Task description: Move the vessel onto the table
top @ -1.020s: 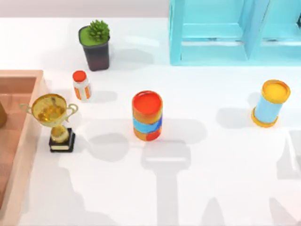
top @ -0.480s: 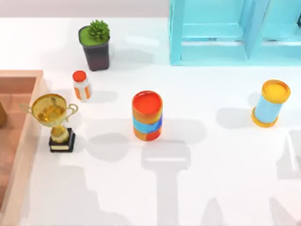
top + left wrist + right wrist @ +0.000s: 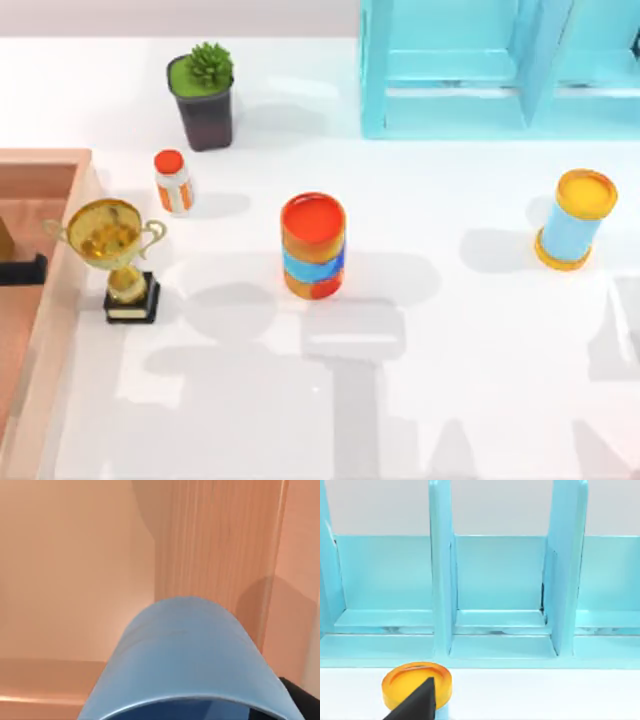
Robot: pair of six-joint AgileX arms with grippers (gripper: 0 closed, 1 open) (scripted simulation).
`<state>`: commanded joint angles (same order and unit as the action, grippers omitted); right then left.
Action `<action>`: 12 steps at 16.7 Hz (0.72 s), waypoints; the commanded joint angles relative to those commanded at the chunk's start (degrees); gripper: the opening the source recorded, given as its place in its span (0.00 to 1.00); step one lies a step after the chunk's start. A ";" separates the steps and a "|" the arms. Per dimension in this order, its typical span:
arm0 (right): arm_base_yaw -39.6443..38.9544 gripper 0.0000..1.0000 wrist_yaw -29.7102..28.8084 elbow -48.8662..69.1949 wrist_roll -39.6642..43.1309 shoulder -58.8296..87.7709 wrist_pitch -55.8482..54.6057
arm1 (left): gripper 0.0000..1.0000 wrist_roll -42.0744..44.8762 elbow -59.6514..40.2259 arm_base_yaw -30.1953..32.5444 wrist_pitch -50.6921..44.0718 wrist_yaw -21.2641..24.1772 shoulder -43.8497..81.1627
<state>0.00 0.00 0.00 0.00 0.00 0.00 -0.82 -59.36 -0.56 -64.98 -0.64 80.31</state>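
The vessel is a plain blue round thing, very close in the left wrist view, with the floor and raised rim of the tan wooden box behind it. A black part of my left gripper lies right against the vessel's side. From above, a dark part of that left gripper reaches in over the wooden box at the far left edge. The white table spreads to the right of the box. A black tip of my right gripper points toward the turquoise shelf.
A gold trophy stands just right of the box rim. On the table are a small orange bottle, a potted plant, a striped red-topped can and a pale-blue cylinder with yellow ends. The turquoise shelf frame stands at the back right.
A dark part of my left gripper has come into the top view over the box at the left edge. The arm shadows on the table have shifted. Nothing on the table has moved.
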 joint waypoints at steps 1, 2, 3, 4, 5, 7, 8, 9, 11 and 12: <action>0.00 1.00 0.00 0.00 0.00 0.00 0.00 | 0.00 -1.75 -0.67 2.32 -2.10 0.15 -0.48; 0.00 1.00 0.00 0.00 0.00 0.00 0.00 | 0.00 -3.26 -1.23 4.41 -4.00 0.27 -0.91; 0.00 1.00 0.00 0.00 0.00 0.00 0.00 | 0.00 -4.49 -1.68 6.17 -5.59 0.36 -1.27; 0.00 1.00 0.00 0.00 0.00 0.00 0.00 | 0.00 -5.39 -2.02 7.51 -6.80 0.43 -1.52; 0.00 1.00 0.00 0.00 0.00 0.00 0.00 | 0.00 -5.93 -2.24 8.34 -7.57 0.48 -1.67; 0.00 1.00 0.00 0.00 0.00 0.00 0.00 | 0.00 -6.07 -2.30 8.54 -7.76 0.49 -1.70; 0.00 1.00 0.00 0.00 0.00 0.00 0.00 | 0.00 -6.07 -2.30 8.54 -7.76 0.49 -1.70; 0.00 1.00 0.00 0.00 0.00 0.00 0.00 | 0.00 -5.96 -2.08 8.30 -7.61 0.54 -1.41; 0.00 1.00 0.00 0.00 0.00 0.00 0.00 | 0.00 -6.74 -2.85 9.07 -7.88 0.52 -0.64; 0.00 1.00 0.00 0.00 0.00 0.00 0.00 | 0.00 -8.07 -4.17 10.40 -8.30 0.48 0.65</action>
<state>0.00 0.00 0.00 0.00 0.00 0.00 -8.89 -63.53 9.84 -73.28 -0.16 80.97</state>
